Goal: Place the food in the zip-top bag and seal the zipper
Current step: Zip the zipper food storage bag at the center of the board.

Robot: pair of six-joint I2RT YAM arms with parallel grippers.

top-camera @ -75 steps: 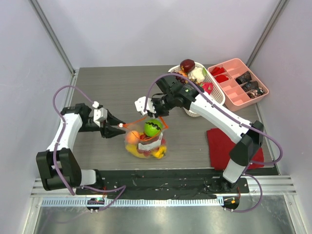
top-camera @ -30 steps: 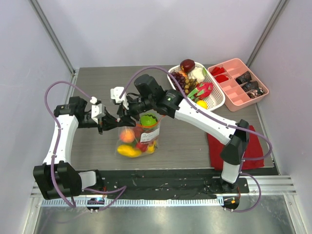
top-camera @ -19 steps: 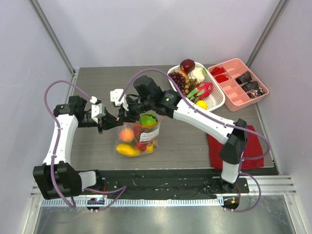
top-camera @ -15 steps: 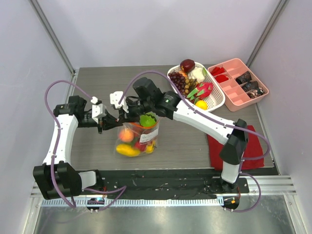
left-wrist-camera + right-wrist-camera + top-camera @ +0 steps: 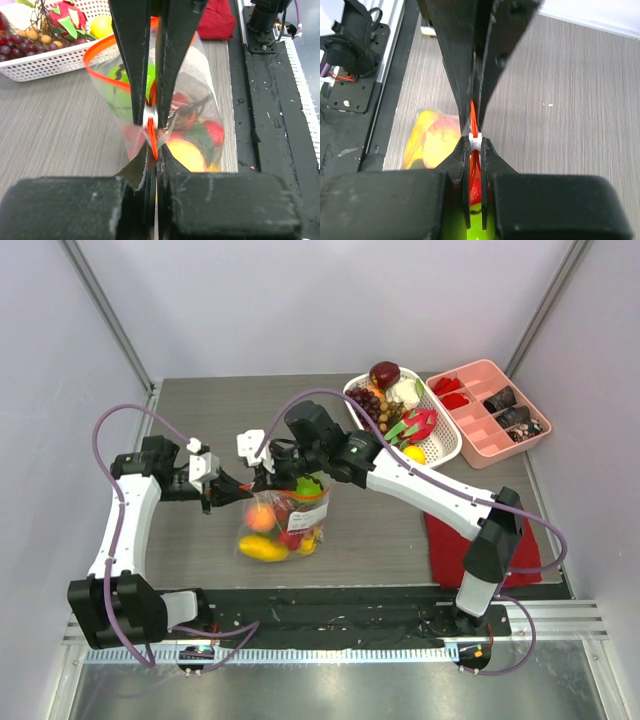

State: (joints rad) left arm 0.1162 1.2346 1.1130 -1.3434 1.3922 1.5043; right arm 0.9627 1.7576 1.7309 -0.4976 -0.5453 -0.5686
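Observation:
The zip-top bag [image 5: 290,525] hangs upright over the table, holding the food: a green piece [image 5: 305,485], an orange peach [image 5: 262,517], a yellow mango [image 5: 262,548] and a strawberry [image 5: 292,538]. My left gripper [image 5: 243,492] is shut on the left end of the orange-red zipper [image 5: 107,79]. My right gripper [image 5: 262,480] is right beside it, shut on the zipper's small white slider [image 5: 476,141]. Right of the slider the bag's mouth gapes open in a loop. In the left wrist view the slider [image 5: 148,116] sits just beyond my left gripper [image 5: 156,156].
A white perforated basket [image 5: 440,445] of fruit stands at the back right, with a pink compartment tray [image 5: 478,370] beyond it. A red folded cloth [image 5: 450,530] lies at the front right under the right arm. The black front rail [image 5: 330,605] runs below the bag.
The right gripper crossed from the right of the bag's mouth to the left end beside the left gripper and closed on the slider. The bag was lifted upright. The right gripper has just edged right.

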